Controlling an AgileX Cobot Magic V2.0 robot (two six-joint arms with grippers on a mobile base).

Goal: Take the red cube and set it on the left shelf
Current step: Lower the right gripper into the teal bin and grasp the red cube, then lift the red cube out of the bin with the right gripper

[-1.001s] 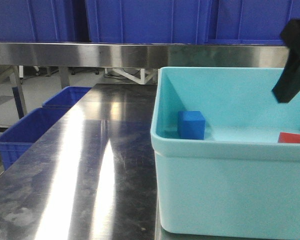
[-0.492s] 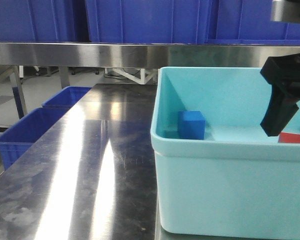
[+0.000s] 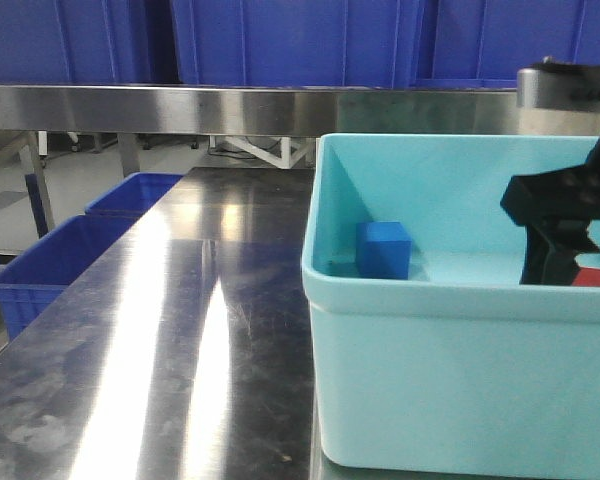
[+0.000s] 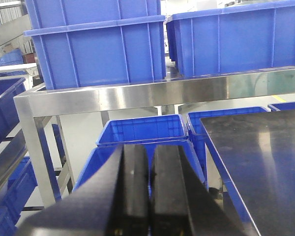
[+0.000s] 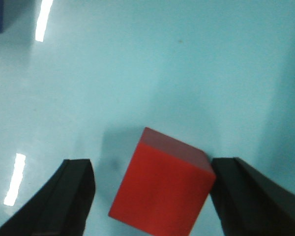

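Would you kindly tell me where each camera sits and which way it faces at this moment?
Front-facing: low over the steel tabletop, facing the left shelf; right tool dips into the cyan bin.
Left wrist: looks along the shut left tool towards shelf and blue crates.
Right wrist: looks down into the bin; open fingers flank the red cube.
Shared: front and right-wrist views both show bin and red cube.

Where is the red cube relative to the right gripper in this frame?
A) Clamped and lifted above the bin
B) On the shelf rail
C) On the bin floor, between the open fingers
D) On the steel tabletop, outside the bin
C: the right wrist view shows the red cube on the floor of the turquoise bin, between the spread fingers of the right gripper.
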